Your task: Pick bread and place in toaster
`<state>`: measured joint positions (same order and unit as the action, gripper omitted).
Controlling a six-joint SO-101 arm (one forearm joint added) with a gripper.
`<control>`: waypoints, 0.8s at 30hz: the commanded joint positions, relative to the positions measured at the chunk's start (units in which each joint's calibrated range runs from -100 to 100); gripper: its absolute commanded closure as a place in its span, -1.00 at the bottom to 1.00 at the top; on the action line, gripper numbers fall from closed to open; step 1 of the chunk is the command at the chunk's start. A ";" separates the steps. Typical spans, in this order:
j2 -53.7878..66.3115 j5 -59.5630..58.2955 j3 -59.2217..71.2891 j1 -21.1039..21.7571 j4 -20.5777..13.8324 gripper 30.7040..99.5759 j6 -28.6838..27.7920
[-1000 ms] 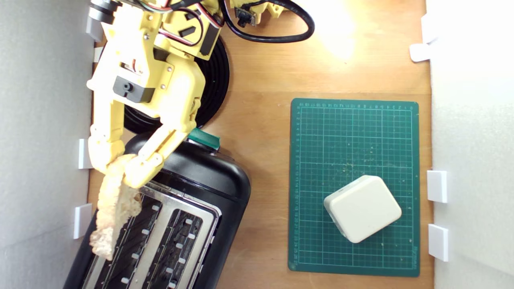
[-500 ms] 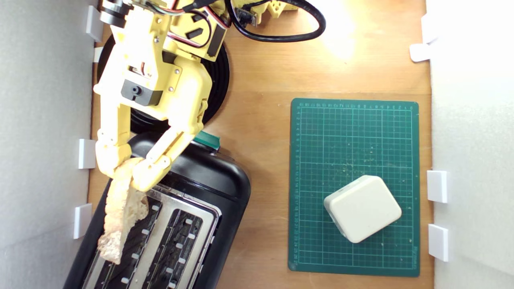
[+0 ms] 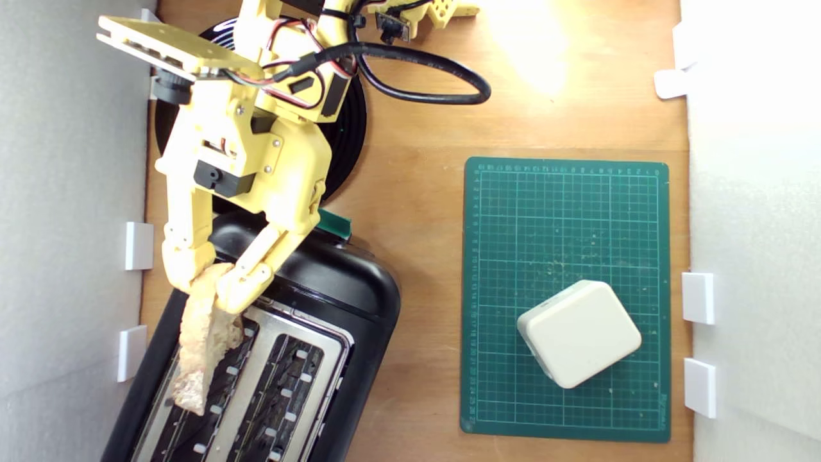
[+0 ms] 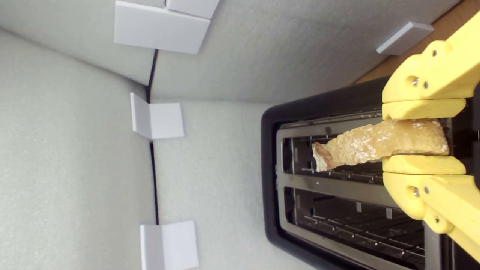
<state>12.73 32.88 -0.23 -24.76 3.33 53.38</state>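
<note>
Reaching down from the far side of the worktop at the exterior view's left, yellow arm angled toward the toaster. Pincer clamped on the bread, one finger on each face of the slice, gripping its upper end. Hanging edge-on from the pincer, lower tip of the bread over the slot nearest the exterior view's left wall, seen above the slot wires in the wrist view; whether it touches the toaster cannot be told. Second slot open beside it, clear of the bread. Teal lever just beside the pincer's base, at the toaster's far end. Black plate partly hidden under the arm. Well apart at the exterior view's right, green cutting mat with a cream block resting on its near part.
</note>
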 commanded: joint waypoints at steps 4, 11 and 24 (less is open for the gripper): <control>-1.00 -2.08 -3.90 -0.62 -0.16 0.51 0.22; -3.32 -2.08 -4.08 -0.62 0.02 0.51 -0.04; -7.57 -2.08 -4.08 -0.46 0.57 0.48 -0.25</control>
<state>5.00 31.27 -2.54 -24.85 3.60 53.38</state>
